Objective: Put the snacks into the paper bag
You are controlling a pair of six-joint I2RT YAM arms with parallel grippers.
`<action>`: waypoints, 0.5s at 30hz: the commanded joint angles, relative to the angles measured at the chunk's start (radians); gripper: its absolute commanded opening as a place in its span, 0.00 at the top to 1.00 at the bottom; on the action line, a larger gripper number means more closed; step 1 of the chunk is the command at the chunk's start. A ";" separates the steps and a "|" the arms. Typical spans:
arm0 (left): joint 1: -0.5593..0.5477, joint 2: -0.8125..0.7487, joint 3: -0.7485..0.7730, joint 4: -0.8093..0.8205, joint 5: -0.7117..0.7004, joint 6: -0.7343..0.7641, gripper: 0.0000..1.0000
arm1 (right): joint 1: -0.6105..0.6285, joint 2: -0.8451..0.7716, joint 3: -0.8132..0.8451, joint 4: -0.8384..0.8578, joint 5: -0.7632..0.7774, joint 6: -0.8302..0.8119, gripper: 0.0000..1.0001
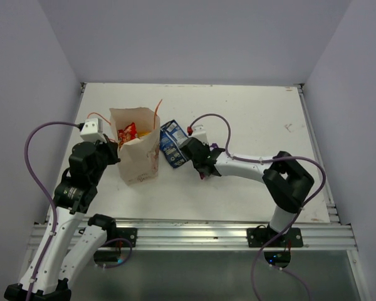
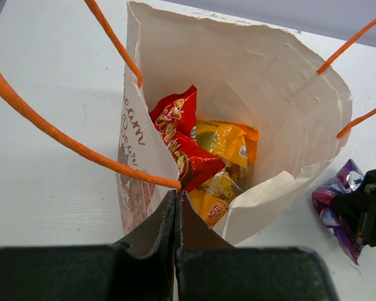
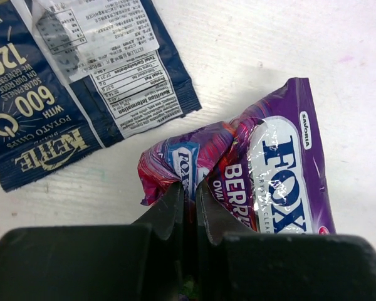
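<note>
Tightly pinched, left fingers (image 2: 155, 233) clamp the paper bag (image 2: 263, 75) rim; right fingers (image 3: 165, 216) clench the purple-pink packet (image 3: 272, 169) on the counter (image 3: 269, 44).

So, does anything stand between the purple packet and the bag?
Only the blue packet, flat on the table between the purple packet and the bag. The bag's mouth stands open.

The paper bag (image 2: 269, 94) was pale tan, with brown lettering and a brown print on its outer face. Its string handles (image 2: 62, 139) were bright orange. Inside lay a red packet (image 2: 178, 135) with yellow lettering and an orange-yellow packet (image 2: 229, 150). The blue packet (image 3: 44, 125) was navy with gold lettering and a white nutrition panel. The purple packet (image 3: 276, 169) had a white oval and pink-red swirls.
</note>
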 commanded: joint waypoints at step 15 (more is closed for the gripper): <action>-0.005 -0.003 0.004 0.044 0.017 0.024 1.00 | 0.008 -0.048 1.076 -0.072 -0.426 -0.244 1.00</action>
